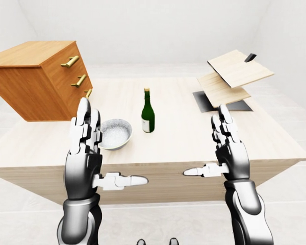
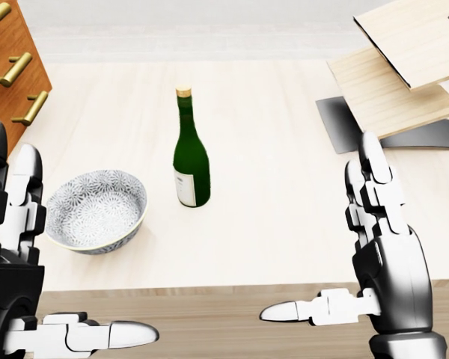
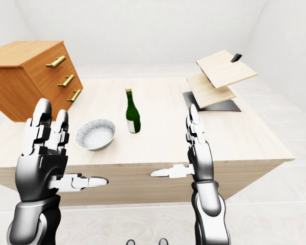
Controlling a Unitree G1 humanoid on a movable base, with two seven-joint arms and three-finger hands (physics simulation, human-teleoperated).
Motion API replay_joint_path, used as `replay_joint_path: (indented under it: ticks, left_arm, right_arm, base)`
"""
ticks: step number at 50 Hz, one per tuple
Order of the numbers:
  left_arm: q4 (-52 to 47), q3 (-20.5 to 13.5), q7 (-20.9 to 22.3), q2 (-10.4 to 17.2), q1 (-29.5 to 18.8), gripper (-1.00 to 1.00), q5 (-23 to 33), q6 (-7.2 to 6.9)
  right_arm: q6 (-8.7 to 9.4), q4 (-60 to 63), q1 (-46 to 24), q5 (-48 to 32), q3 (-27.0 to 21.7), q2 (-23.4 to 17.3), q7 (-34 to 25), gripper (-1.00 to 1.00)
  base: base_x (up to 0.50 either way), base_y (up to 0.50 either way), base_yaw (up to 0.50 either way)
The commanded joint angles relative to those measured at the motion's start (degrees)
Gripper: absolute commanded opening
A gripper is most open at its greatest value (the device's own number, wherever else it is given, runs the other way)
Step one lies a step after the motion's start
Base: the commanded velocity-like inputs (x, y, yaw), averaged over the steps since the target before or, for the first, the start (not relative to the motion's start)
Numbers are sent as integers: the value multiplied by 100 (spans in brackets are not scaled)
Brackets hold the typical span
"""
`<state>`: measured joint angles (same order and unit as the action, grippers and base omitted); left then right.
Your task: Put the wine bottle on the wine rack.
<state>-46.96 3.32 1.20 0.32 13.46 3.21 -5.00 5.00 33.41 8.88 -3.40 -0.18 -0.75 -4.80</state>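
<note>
Your left hand [image 1: 84, 153] and right hand [image 1: 229, 150] hang spread and empty over the tabletop's [image 1: 183, 127] near edge. Bare tabletop lies between the right hand and the wine bottle [image 1: 148, 111], which stands upright mid-table: dark green, pale label, tan cap. The patterned bowl [image 1: 115, 133] sits just left of it; the slanted wine rack [image 1: 233, 76] occupies the far right corner, the wooden drawer chest [image 1: 38, 76] the far left.
</note>
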Motion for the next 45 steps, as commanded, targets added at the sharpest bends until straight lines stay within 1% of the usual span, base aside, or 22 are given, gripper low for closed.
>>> replay_joint_path:
  ticks: [1, 13, 17, 19, 20, 22, 23, 39, 45]
  left_arm:
    - [-152, 103, -59, 2, 139, 100, 66, 0]
    - [-157, 165, -121, 19, 275, 100, 98, 0]
    - [-139, 121, -119, 25, 250, 100, 60, 0]
    - [-126, 108, -124, 26, 260, 100, 62, 0]
    - [-128, 104, -136, 21, 270, 100, 70, 0]
    - [-131, 106, -132, 19, 268, 100, 63, 0]
    - [-106, 104, -139, 14, 241, 100, 65, 0]
    - [-141, 185, -190, 3, 136, 100, 44, 0]
    - [-125, 208, -217, 8, 131, 100, 42, 0]
  right_arm:
    - [0, 8, 80, 0, -51, -10, -136, 100]
    - [0, -155, 172, 56, -75, 2, -252, 100]
    - [0, -288, 167, 77, -106, 6, -266, 100]
    - [0, -315, 125, 376, -289, 147, -154, 100]
    - [0, -319, 132, 511, -327, 125, -231, 100]
    - [0, -323, 140, 455, -334, 123, -150, 100]
    - [0, -317, 170, 592, -329, 139, -207, 100]
    - [0, -313, 152, 590, -184, 63, -161, 100]
    - [0, -275, 119, 701, -238, 62, -163, 100]
  base:
    - [-2, -50, 0]
    - [0, -50, 0]
    - [0, -50, 0]
    - [0, -50, 0]
    - [0, 0, 0]
    - [0, 1, 0]
    - [0, 0, 20]
    - [0, 0, 50]
    - [0, 0, 50]
